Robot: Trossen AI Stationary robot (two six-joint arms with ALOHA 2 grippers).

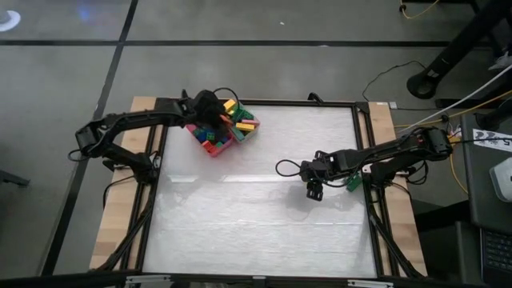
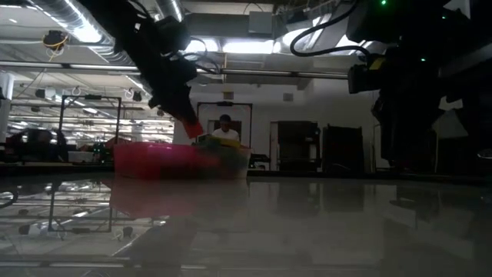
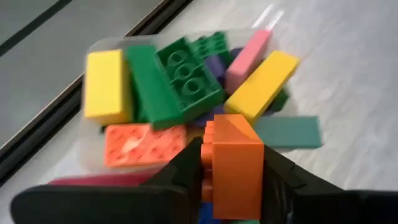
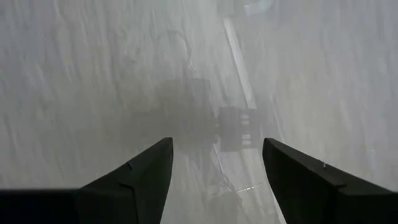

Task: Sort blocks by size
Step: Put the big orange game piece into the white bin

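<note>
Many coloured blocks fill a pink tray [image 1: 202,141] and a clear tray [image 1: 250,134] side by side at the table's far left. In the left wrist view the clear tray [image 3: 94,47] holds yellow [image 3: 106,84], green [image 3: 183,78], pink and orange blocks lying in a heap. My left gripper [image 1: 210,108] hangs over these trays, shut on an orange block [image 3: 233,165]. My right gripper [image 1: 314,190] stands open over bare table at the right, nothing between its fingers [image 4: 217,162]. My left gripper pinches the orange block by two opposite sides [image 3: 210,163] between its two fingers [image 3: 186,171]. The fingers slant down from the table's left side. The block is lifted clear, above the heap in the clear tray, its studded face toward one finger.
The white tabletop [image 1: 256,224] stretches bare across the middle and near side, framed by black rails [image 1: 364,160]. Cables trail from the right arm. In the low view a person [image 2: 225,131] stands in the room far behind the trays.
</note>
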